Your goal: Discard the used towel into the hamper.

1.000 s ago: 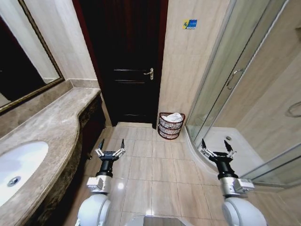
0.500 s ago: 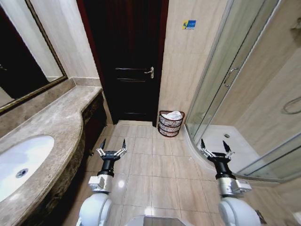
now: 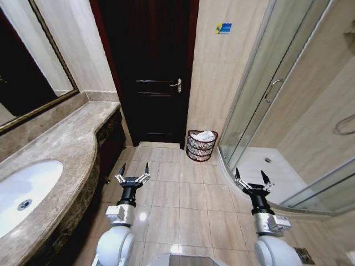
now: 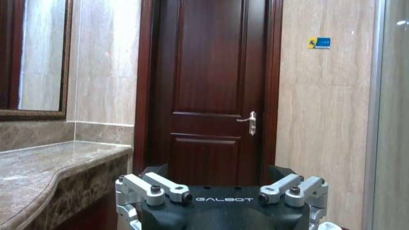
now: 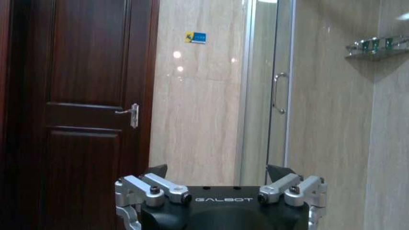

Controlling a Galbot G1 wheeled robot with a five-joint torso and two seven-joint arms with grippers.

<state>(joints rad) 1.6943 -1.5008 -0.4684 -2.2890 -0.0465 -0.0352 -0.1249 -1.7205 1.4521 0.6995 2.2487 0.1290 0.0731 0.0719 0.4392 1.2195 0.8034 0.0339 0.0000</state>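
Jaws on both spread wide, nothing held: left gripper (image 3: 133,173) at 7 o'clock, right gripper (image 3: 249,177) at 5, left over glossy beige floor tiles (image 3: 183,199), right over the white shower tray's edge. Small reddish-brown slatted wicker hamper (image 3: 201,148) at 12 against the beige wall, between the dark wood door (image 3: 147,72) and glass shower enclosure (image 3: 277,94), white towel (image 3: 204,136) inside. Marble vanity counter (image 3: 61,160) at 9.
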